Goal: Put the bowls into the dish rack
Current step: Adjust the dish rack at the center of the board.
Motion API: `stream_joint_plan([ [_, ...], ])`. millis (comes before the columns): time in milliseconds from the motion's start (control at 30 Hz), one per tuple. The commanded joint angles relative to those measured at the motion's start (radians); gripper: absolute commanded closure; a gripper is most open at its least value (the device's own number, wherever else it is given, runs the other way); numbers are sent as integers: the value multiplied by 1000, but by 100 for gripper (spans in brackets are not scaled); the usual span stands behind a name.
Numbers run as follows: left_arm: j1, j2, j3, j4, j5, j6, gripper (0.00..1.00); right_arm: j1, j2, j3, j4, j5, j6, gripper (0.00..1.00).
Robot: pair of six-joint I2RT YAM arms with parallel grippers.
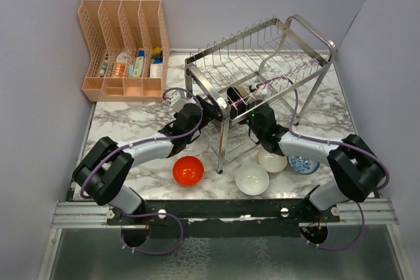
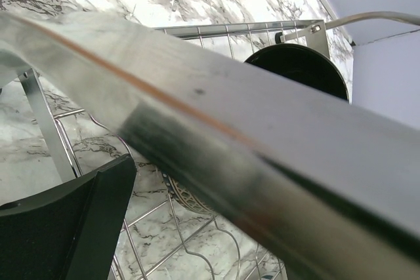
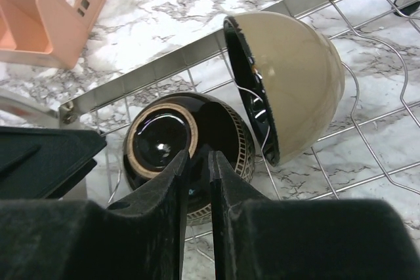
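Note:
The steel wire dish rack [image 1: 262, 50] stands at the back right. On its lower tier two bowls rest on edge: a dark brown bowl [image 3: 164, 142] with a patterned band, and a cream bowl [image 3: 302, 70] with a dark inside. My right gripper [image 3: 200, 159] is at the dark brown bowl's side, jaws a narrow gap apart, nothing seen between them. My left gripper [image 1: 209, 111] is at the rack's front left, open; one finger [image 2: 72, 221] shows, the other is hidden behind a rack bar [image 2: 262, 129]. Red [image 1: 188, 170], white [image 1: 252, 178], beige-pink [image 1: 272, 160] and blue-patterned [image 1: 303, 164] bowls sit on the table.
A peach plastic organiser [image 1: 125, 47] with small items stands at the back left. The rack's front leg [image 1: 222, 142] rises between the two arms. Grey walls close in the marble table [image 1: 125, 119] on three sides.

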Motion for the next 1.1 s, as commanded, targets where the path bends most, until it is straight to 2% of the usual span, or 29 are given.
stream_joint_plan([
  [0, -14, -23, 23, -18, 73, 66, 16, -4, -68, -27, 71, -62, -18, 81],
  [500, -15, -40, 16, -21, 73, 71, 16, -4, 76, 46, 38, -56, -21, 82],
  [633, -14, -46, 16, -28, 69, 77, 16, -4, 99, 52, 20, 37, -16, 84],
  [900, -15, -59, 13, -35, 63, 85, 16, -4, 172, 126, -132, 234, 12, 86],
  [1067, -15, -71, 7, -36, 59, 84, 16, -5, 199, 132, -172, 271, 31, 86],
])
